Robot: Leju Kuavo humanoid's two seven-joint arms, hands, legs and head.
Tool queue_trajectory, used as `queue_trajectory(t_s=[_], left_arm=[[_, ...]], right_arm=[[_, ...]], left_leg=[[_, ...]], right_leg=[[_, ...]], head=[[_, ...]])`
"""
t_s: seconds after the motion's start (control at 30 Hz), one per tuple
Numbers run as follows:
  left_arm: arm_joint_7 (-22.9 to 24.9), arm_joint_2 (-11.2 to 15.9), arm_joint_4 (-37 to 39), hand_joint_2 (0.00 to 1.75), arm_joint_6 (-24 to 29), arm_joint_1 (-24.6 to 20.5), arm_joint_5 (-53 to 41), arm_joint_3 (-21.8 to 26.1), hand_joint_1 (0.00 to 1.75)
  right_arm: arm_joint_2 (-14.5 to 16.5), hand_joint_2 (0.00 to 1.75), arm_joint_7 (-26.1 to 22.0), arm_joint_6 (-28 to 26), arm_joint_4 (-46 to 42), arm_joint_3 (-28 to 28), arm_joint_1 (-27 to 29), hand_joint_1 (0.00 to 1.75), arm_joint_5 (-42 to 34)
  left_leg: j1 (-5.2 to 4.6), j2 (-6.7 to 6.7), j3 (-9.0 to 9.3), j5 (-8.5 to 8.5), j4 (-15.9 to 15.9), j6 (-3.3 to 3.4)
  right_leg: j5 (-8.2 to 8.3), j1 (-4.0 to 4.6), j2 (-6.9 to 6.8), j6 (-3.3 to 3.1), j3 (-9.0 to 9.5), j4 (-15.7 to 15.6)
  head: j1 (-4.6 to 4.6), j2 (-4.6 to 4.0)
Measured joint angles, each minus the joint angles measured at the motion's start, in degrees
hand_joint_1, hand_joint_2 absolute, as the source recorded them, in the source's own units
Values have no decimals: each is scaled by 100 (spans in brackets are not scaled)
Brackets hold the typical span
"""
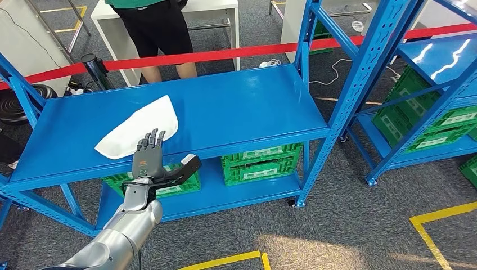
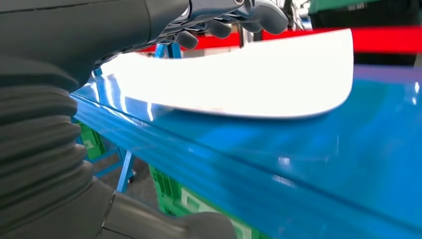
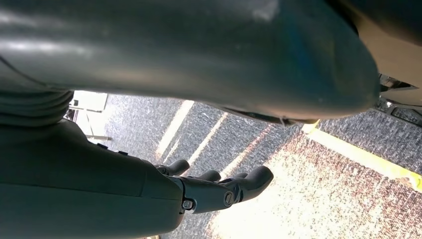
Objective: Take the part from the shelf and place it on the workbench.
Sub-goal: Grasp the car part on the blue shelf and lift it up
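While my left hand [image 1: 149, 156] reaches over the front edge of the blue shelf [image 1: 247, 107], the white part [image 1: 139, 127] lies flat on the top board, near the front-left. Its long axis runs diagonal: narrow rounded end toward the front-left corner, wider end toward the back-right. My fingers [image 2: 259, 15] are straight and spread above the near end of the part [image 2: 239, 79], thumb out to the side, holding nothing; I cannot tell if they touch it. My right hand [image 3: 219, 191] hangs over grey carpet w/ yellow lines, fingers loosely curled, nothing in it. Green crates [image 1: 260, 163] stand on the lower board. Behind the red tape [image 1: 225, 53] a person [image 1: 154, 28] stands.
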Motion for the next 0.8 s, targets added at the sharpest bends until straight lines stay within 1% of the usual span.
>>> queue_trajectory(t_s=[0.27,0.43,0.67,0.7,0.8], left_arm=[[115,2,14,175,213,33,-150,-161,0],[-9,15,16,175,415,48,-153,-209,0],[-221,20,4,175,417,39,-169,-294,2],[-266,19,0,175,437,37,-169,-304,42],[-391,7,-5,175,505,34,-169,-326,171]], right_arm=[[5,0,0,-11,0,0,5,0,35],[5,0,0,-3,0,10,9,0,74],[5,0,0,40,0,96,9,0,126],[5,0,0,43,0,102,9,0,128],[5,0,0,43,0,112,8,0,122]], left_leg=[[0,0,-2,-1,0,1],[0,0,-2,-1,1,1],[0,0,-2,-1,3,1],[0,0,-2,-1,3,1],[0,0,-2,-1,4,2]], right_leg=[[0,0,0,0,0,0],[0,0,0,0,0,0],[0,0,0,0,-1,0],[0,0,0,0,-1,0],[0,0,0,0,-1,0]], head=[[1,0],[1,0],[1,0],[1,0],[1,0]])
